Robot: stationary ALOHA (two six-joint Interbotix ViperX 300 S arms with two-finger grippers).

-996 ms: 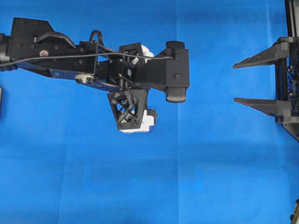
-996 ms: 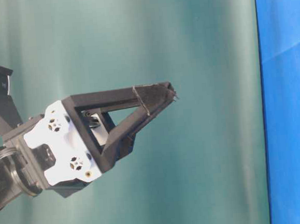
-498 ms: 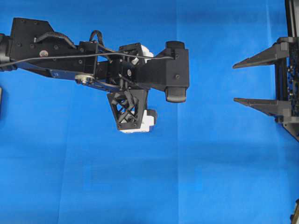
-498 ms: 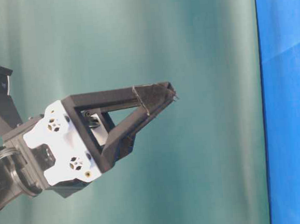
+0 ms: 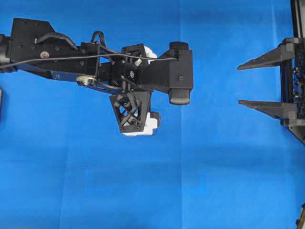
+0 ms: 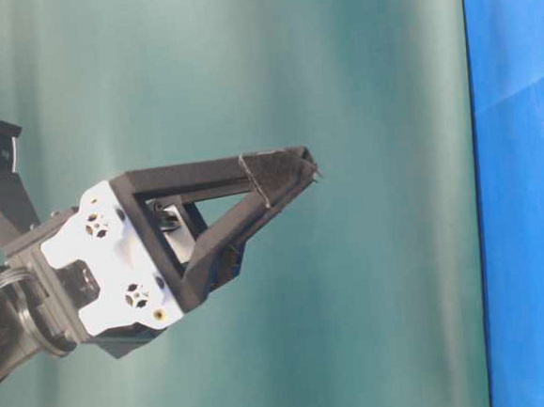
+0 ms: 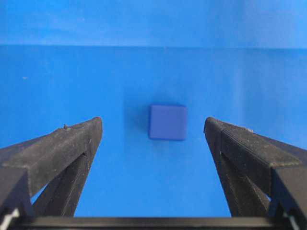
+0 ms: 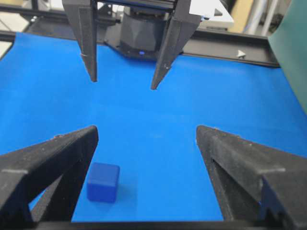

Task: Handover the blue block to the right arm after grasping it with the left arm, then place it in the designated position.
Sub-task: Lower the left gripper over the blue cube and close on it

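Note:
The blue block (image 7: 167,122) lies on the blue cloth, below and between the tips of my left gripper (image 7: 152,120), a little right of centre. That gripper (image 8: 123,83) hangs open above the cloth, pointing down, with nothing in it. My right gripper (image 5: 239,85) stands open at the right edge, fingers pointing left, also empty. In the right wrist view the block (image 8: 102,182) sits low at the left, close to the left finger (image 8: 57,158), apart from it. In the overhead view the left arm (image 5: 95,62) hides the block.
The blue cloth (image 5: 190,181) covers the whole table. A black frame (image 8: 230,48) runs along the far side behind the left arm's base. A green backdrop (image 6: 398,250) stands behind the table.

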